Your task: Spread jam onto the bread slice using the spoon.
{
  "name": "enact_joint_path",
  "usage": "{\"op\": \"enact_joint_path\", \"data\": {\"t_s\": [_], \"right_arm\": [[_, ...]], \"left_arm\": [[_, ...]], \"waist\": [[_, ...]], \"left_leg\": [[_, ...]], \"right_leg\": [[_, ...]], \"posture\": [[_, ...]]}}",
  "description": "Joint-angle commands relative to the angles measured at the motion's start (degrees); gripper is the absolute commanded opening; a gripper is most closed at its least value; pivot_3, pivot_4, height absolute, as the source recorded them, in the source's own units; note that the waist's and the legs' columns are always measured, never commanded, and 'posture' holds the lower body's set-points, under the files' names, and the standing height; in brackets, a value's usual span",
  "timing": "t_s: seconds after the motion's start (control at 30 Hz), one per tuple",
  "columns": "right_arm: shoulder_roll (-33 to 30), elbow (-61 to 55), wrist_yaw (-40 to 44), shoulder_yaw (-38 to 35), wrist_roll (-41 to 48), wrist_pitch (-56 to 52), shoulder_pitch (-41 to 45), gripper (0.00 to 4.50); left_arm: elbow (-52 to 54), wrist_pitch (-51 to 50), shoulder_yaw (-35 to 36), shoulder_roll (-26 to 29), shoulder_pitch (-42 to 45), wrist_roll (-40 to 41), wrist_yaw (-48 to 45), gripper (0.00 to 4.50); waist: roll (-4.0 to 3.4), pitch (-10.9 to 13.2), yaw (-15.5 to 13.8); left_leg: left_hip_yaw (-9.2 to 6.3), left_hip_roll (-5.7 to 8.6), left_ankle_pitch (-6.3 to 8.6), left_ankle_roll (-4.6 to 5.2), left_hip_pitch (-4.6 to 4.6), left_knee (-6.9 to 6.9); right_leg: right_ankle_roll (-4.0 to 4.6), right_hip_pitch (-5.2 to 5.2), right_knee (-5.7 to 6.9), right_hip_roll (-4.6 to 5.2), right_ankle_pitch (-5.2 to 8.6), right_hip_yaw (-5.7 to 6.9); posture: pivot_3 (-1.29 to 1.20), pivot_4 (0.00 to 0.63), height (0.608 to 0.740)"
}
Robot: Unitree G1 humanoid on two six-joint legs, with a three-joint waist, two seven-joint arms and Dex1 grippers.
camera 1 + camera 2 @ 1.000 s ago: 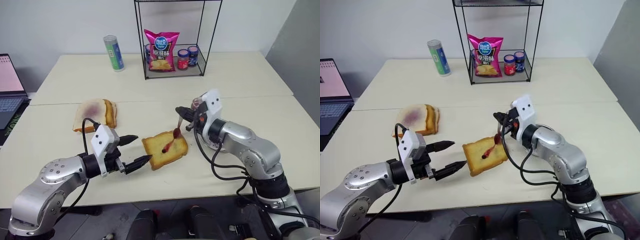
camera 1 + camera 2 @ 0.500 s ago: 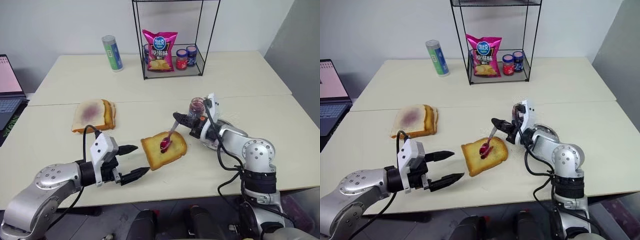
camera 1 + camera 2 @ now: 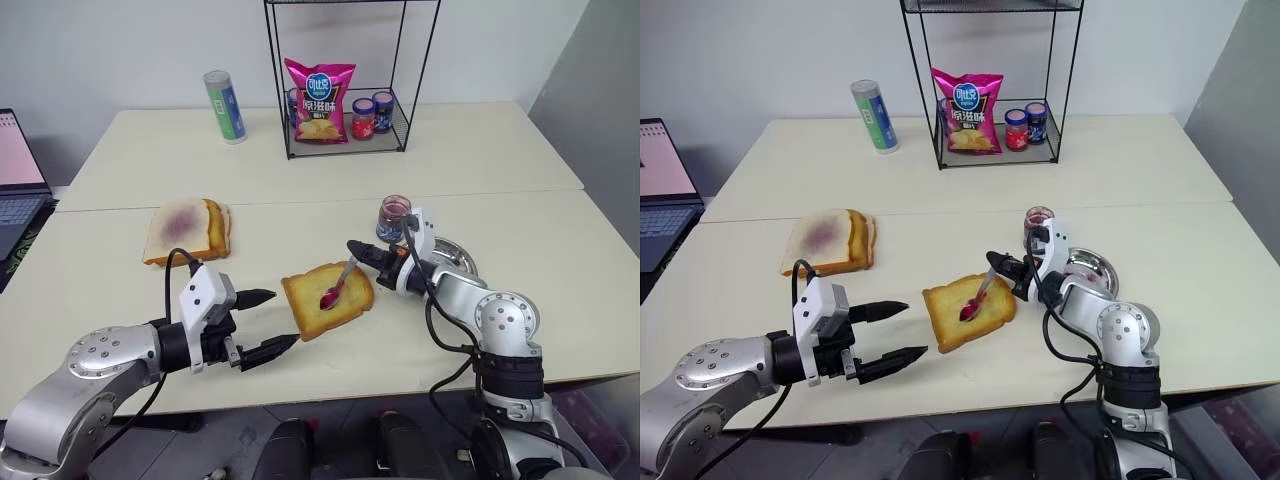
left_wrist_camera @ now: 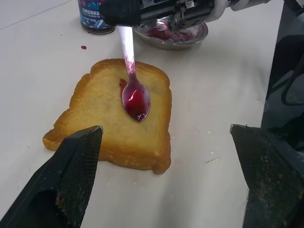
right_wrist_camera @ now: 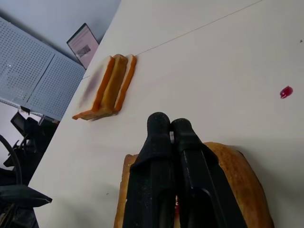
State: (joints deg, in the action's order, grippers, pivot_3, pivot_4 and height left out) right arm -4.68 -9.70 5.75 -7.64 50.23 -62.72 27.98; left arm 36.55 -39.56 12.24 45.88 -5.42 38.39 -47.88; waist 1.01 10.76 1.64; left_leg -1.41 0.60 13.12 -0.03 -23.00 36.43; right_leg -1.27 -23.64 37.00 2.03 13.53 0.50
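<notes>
A squarish golden toasted bread slice with a darker crust is seen flat on the pale bench. On its middle a slim silvery spoon is rested, its bowl glossy with dark red jam. The handle is pinched in the right gripper, jaws pressed together. Left of the slice, the left gripper is held with jaws spread wide, empty.

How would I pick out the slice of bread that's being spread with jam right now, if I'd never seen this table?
Start at the black wire rack at the back of the pale table and come toward the near edge, between the two robot arms. The bread slice lies there alone, golden-brown, with a jam-smeared spoon resting on it. The other bread, farther left, is a paler stack with a faded purple stain.
</notes>
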Motion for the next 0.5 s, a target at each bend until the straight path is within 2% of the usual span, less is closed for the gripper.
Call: {"op": "enact_joint_path", "data": {"t_s": [0.03,0.3,0.5], "right_arm": [[-1.01,0.12,1.93,0.65,-1.74,1.96,-0.95,0.06],[-2.09,2.37,4.51,2.93,-6.05,5.46,-1.47,0.06],[-0.29,5.14,4.91,3.64,-7.80,8.02,1.04,0.06]], "left_arm": [[1.47,0.31,1.21,0.87,0.74,0.65,0.33,4.50],[1.36,0.25,0.99,0.90,1.24,0.47,0.56,4.50],[1.36,0.22,0.37,0.71,1.92,0.37,1.32,4.50]], "waist": [[0.00,0.00,0.00],[0.00,0.00,0.00],[0.01,0.00,-0.01]], "left_leg": [[0.00,0.00,0.00,0.00,0.00,0.00],[0.01,-0.01,0.00,0.00,0.02,0.00],[0.02,-0.01,0.00,0.00,0.06,0.00]], "right_leg": [[0.00,0.00,0.00,0.00,0.00,0.00],[0.00,0.01,0.01,0.00,0.00,-0.01],[0.01,0.03,0.01,-0.01,-0.02,-0.02]], "posture": [[0.00,0.150,0.740],[0.00,0.150,0.740],[0.00,0.150,0.740]]}}
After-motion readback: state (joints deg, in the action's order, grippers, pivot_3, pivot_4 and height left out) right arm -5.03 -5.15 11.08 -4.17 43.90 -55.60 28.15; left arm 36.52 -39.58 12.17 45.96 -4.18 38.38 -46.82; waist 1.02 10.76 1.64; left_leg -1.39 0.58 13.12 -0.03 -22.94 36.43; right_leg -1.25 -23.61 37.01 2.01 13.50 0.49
